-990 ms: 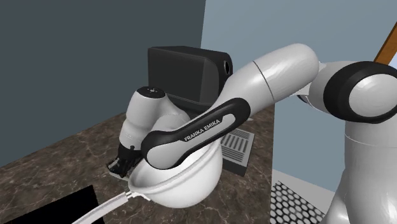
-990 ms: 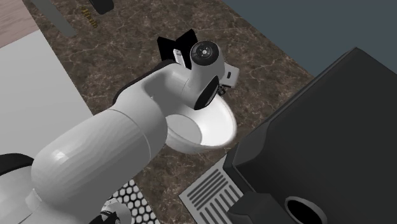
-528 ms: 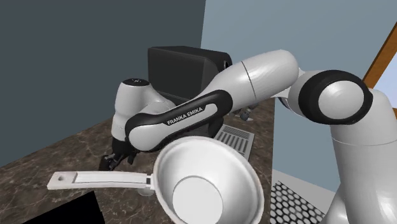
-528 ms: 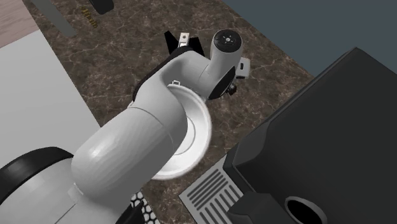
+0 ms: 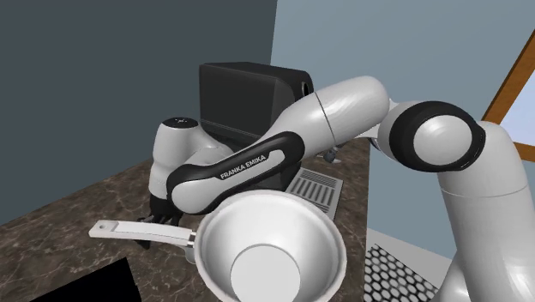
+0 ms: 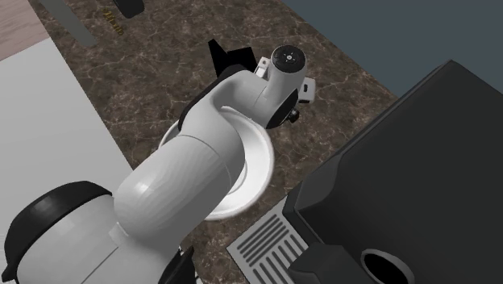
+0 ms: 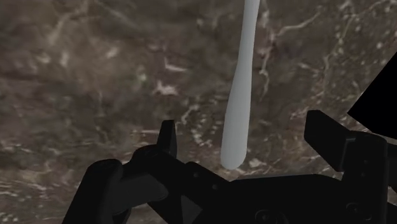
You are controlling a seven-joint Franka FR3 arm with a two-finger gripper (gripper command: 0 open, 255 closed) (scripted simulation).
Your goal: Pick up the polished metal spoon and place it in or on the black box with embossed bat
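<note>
The gripper (image 7: pixel 245 130) hangs spread over the counter (image 7: pixel 95 76). The spoon (image 7: pixel 243 95) lies between its fingers (image 7: pixel 167 135), seemingly untouched. Nothing is lifted yet; gripping, carrying and dropping it into the box (image 6: pixel 228 55) nearby remain.

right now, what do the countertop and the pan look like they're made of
Countertop: looks like polished stone, marble or granite, dark brown with pale irregular veins. Pan: drawn plain white, with a smooth, softly shaded surface and no texture. It could be enamel or metal, but the look leaves that open.
</note>
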